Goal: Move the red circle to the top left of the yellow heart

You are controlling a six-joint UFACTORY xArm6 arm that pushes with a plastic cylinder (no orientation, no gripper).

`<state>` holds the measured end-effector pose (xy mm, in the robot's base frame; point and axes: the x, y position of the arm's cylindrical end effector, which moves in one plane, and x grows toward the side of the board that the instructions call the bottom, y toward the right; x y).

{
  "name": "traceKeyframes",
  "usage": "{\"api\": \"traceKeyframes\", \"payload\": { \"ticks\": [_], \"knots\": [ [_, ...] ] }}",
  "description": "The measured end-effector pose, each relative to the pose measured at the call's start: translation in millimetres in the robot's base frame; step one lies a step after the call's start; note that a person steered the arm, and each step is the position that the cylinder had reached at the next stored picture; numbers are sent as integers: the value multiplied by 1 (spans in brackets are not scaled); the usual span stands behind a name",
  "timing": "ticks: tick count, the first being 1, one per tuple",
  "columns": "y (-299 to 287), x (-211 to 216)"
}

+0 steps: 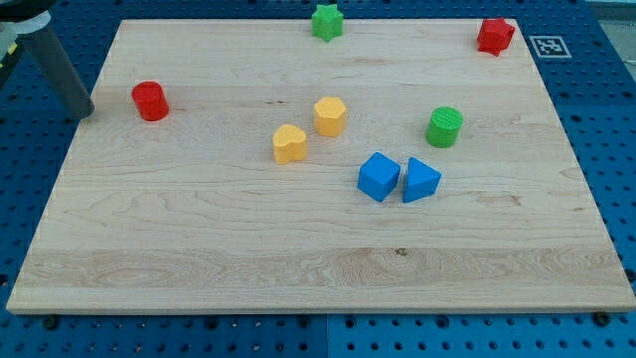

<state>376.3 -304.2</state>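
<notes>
The red circle [150,100] stands near the board's left edge, in the upper left of the view. The yellow heart [289,144] lies near the board's middle, well to the right of and below the red circle. A yellow hexagon [330,115] sits just up and right of the heart. My tip [84,111] is at the board's left edge, a short way left of the red circle and not touching it.
A green star [326,21] sits at the top edge, a red star [495,36] at the top right. A green circle [444,126] lies right of centre. A blue cube [379,177] and a blue triangle [420,181] lie side by side below it.
</notes>
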Motion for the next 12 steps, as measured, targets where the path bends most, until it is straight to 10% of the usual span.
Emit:
{"api": "traceKeyframes", "payload": {
  "ticks": [10, 12],
  "knots": [
    [179, -6],
    [153, -138]
  ]
}}
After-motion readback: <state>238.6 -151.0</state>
